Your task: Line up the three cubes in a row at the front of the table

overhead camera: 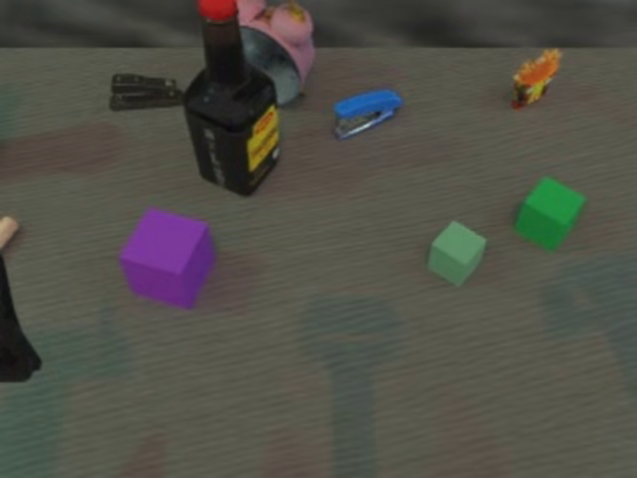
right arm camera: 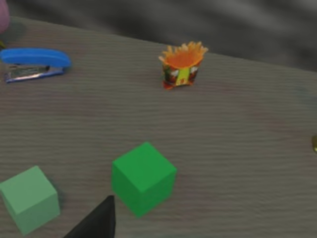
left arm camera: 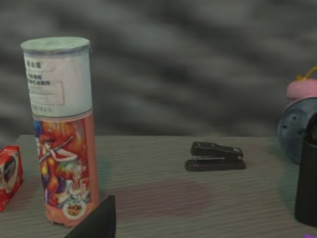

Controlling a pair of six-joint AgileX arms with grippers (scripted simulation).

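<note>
Bright green cube (right arm camera: 143,178): you find it just ahead of the right gripper (right arm camera: 96,223), the nearer arm; jaw opening: cannot tell.

Mottled dark grey backdrop (left arm camera: 198,64) behind far table edge; soft, even light; faint shadows.

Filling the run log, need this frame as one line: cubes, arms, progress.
purple cube left, apart | sage-green cube beside bright green cube, right | no row yet | left arm at left edge, idle | right arm out of top view
</note>
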